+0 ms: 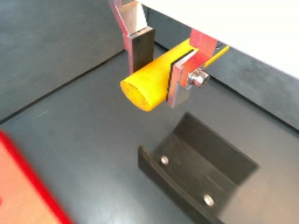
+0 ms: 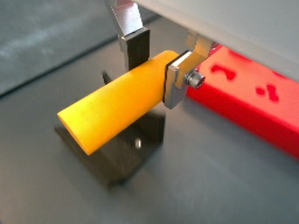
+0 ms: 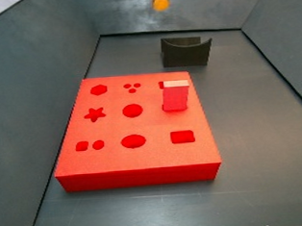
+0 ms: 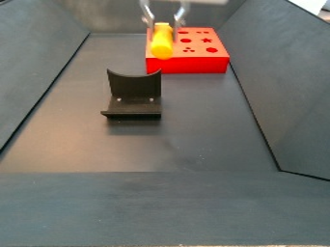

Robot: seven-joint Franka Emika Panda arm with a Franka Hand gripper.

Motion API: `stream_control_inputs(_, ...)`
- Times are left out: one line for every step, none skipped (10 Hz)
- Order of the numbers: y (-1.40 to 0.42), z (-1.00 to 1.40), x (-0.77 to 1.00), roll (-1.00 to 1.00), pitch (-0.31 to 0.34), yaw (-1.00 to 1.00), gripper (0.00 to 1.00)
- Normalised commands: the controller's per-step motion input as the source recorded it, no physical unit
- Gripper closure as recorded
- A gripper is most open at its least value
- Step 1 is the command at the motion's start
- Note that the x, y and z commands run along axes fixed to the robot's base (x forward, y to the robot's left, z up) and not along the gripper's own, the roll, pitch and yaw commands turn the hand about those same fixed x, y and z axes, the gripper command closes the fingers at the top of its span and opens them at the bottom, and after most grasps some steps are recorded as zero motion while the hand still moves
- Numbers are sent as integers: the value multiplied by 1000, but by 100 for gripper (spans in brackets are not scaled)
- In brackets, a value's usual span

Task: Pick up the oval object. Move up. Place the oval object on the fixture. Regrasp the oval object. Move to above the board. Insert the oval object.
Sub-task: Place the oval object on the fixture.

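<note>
The gripper (image 1: 163, 68) hangs above the counter (image 4: 194, 125), its fingers (image 2: 177, 79) pinching one end of the smooth yellow-orange oval object (image 2: 117, 103). The peg's long axis lies level, jutting sideways from the pads. The dark L-shaped fixture (image 1: 198, 168) sits below it, apart, so the next move is likely sideways, to get over the fixture.

A small red block (image 3: 175, 95) stands upright, well apart from my pincer (image 1: 163, 63), which hangs high near the far wall. The counter (image 3: 264, 137) is a dark grey, matte floor. Grey walls (image 3: 35, 55) slope up from it on both sides, and another closes the far end in a side view.
</note>
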Motion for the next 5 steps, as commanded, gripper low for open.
stream_control_inputs(22,328,998,-1000,49,23,100)
stream_control_inputs(32,180,885,-1000,56,15,100)
stream_control_inputs(32,70,774,-1000,70,7,100)
stream_control_inputs(36,45,700,-1000,86,-3,100)
stream_control_inputs(43,20,634,-1000,101,-14,100)
